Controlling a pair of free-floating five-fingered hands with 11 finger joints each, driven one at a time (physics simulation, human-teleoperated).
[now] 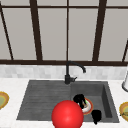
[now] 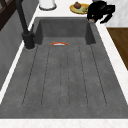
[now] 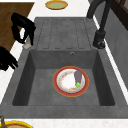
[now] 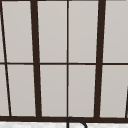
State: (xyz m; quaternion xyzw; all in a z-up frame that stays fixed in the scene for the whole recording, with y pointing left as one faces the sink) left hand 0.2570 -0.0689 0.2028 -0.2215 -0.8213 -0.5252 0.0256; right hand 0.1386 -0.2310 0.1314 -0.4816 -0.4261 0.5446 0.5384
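Front view: left hand point(image 1: 80, 99) over red-rimmed plate point(image 1: 88, 109), grip unclear; right hand point(image 1: 96, 116) at its four o'clock; red ball point(image 1: 67, 115) hiding sink point(image 1: 37, 100) front.
Left side view: plate mostly hidden behind basin wall.
Right side view: left hand curled, pinching small pale object point(image 3: 27, 45); right hand cut off, nine o'clock; eggplant point(image 3: 78, 77) on plate.

A dark-framed window point(image 4: 67, 60) spans the far wall above a pale tiled backsplash point(image 1: 37, 71), with wooden floor point(image 2: 120, 40) near the white desk point(image 1: 10, 110).

White counter point(image 1: 10, 117): grey sink point(image 3: 45, 32), yellow plates point(image 3: 56, 4) either side.
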